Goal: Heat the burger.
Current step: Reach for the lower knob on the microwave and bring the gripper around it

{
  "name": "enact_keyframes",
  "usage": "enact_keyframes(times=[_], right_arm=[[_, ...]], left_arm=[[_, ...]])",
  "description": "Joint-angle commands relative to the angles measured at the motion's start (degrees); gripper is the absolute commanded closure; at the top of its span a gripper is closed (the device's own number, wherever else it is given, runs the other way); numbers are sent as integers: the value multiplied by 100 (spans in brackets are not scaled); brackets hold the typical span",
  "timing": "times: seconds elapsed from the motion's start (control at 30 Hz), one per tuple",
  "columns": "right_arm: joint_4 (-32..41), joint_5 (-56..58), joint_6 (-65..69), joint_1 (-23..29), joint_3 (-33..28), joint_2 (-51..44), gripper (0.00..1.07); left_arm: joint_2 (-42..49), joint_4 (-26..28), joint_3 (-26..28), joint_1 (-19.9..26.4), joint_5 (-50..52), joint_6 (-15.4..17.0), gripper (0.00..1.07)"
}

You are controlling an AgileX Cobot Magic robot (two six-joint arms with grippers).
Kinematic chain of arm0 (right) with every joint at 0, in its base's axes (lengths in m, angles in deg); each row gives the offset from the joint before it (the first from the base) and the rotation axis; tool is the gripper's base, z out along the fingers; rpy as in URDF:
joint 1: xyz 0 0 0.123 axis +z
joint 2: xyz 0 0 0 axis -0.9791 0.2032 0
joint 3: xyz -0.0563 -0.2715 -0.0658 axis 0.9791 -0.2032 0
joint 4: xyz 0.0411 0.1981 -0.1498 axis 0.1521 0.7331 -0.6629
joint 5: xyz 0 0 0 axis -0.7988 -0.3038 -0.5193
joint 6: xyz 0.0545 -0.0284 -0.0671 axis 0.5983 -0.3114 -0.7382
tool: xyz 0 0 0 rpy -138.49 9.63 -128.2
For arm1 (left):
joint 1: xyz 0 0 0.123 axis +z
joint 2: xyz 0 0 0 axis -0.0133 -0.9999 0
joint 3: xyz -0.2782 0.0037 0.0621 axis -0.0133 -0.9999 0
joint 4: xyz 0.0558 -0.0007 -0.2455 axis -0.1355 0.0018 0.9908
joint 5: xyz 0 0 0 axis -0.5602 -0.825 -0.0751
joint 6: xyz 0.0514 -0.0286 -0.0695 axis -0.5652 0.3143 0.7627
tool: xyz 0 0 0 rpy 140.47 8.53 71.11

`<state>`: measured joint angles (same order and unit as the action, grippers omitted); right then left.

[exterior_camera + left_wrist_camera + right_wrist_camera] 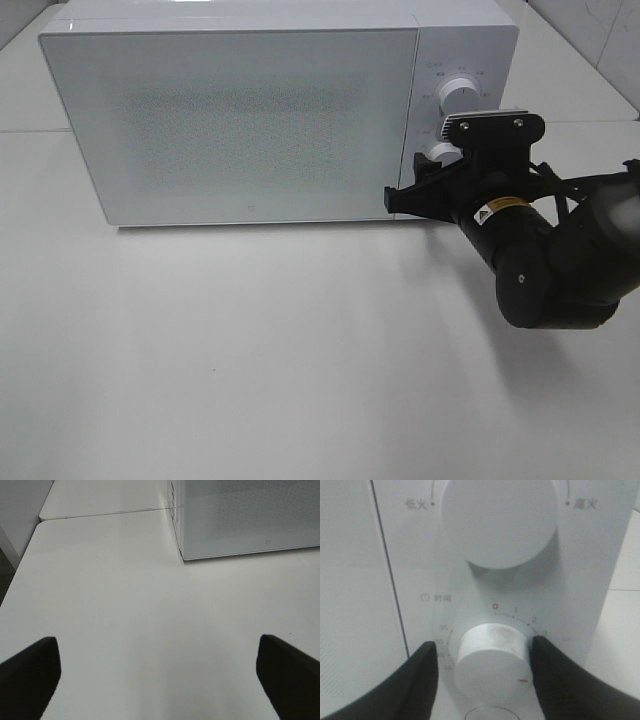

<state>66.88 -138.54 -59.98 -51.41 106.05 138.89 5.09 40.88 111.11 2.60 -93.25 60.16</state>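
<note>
The burger is hidden; it shows in no view. The white microwave (250, 110) stands with its door shut. My right gripper (432, 168) is at the control panel, with its fingers on either side of the lower timer knob (491, 664). The right finger (555, 680) touches the knob, and a narrow gap shows by the left finger (417, 680). The knob's red mark points to the lower right, away from 0. My left gripper (160, 675) is open and empty, well above the bare table (125, 605) in front of the microwave's left corner (182, 555).
The upper power knob (500, 522) sits just above the timer knob. A seam in the table (100, 514) runs beside the microwave's left side. The right arm (560, 260) reaches in from the right edge.
</note>
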Motion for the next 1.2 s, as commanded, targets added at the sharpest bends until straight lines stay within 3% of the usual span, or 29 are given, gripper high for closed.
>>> enact_keyframes(times=[0.03,0.1,0.2,0.4,0.57,0.63,0.73,0.8,0.83,1.0,1.2], right_arm=[[-57,-1278,-57,-23,80,-23,64],[-57,-1272,-57,-23,80,-23,77],[-57,-1266,-57,-23,80,-23,86],[-63,-1272,86,-23,80,-23,89],[-63,-1272,1238,-23,80,-23,89],[-57,-1220,2934,-23,80,-23,88],[-57,-1220,3455,-23,80,-23,88],[-103,-1129,5483,-23,80,-23,87],[-103,-1129,5483,-23,80,-23,87],[-120,-928,8348,-23,80,-23,86],[-120,-968,9517,-23,80,-23,84]], left_arm=[[115,0,-17,11,34,34,6],[115,0,-17,11,34,34,6],[115,0,-17,11,34,34,6],[115,0,-17,11,34,34,6],[115,0,-17,11,34,34,6],[115,0,-17,11,34,34,6],[115,0,-17,11,34,34,6],[115,0,-17,11,34,34,6],[115,0,-17,11,34,34,6],[115,0,-17,11,34,34,6],[115,0,-17,11,34,34,6]])
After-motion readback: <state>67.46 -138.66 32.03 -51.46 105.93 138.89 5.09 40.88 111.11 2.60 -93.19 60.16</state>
